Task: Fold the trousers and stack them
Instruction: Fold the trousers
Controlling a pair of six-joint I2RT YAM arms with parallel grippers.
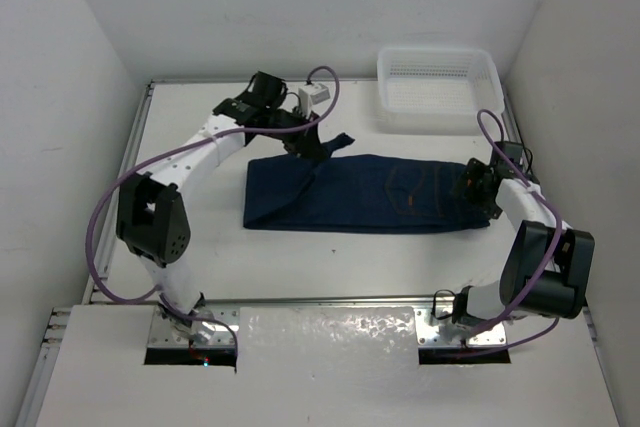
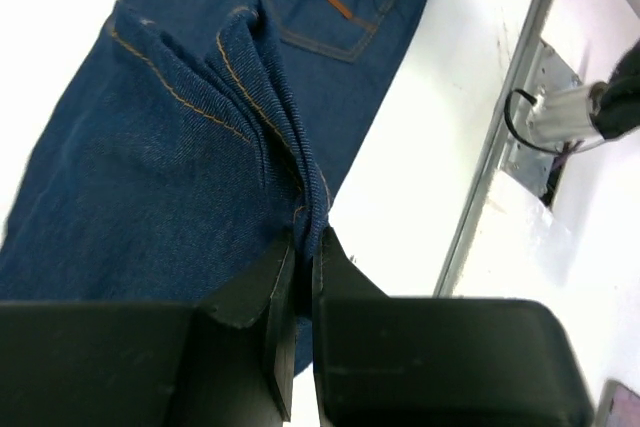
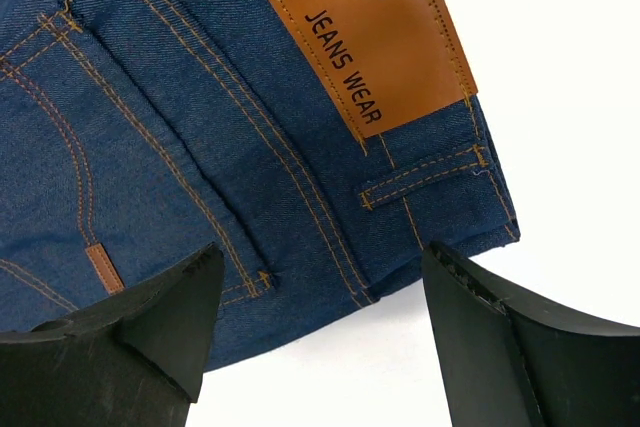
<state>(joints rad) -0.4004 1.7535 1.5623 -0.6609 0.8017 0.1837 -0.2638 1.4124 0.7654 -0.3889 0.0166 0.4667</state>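
The dark navy trousers (image 1: 370, 195) lie folded lengthwise across the middle of the table, waist to the right. My left gripper (image 1: 312, 144) is shut on a bunched hem of a leg at the far left part, lifting it; in the left wrist view the denim (image 2: 190, 127) is pinched between the fingers (image 2: 345, 277). My right gripper (image 1: 478, 187) is open at the waist end. In the right wrist view its fingers (image 3: 165, 307) straddle the waist corner with the tan "JEANS WEAR" patch (image 3: 372, 35), not touching the cloth.
A white mesh basket (image 1: 437, 79) stands at the far right of the table. A small white box with a purple cable (image 1: 312, 95) sits behind the left gripper. The metal table rail (image 2: 500, 137) runs along the right edge.
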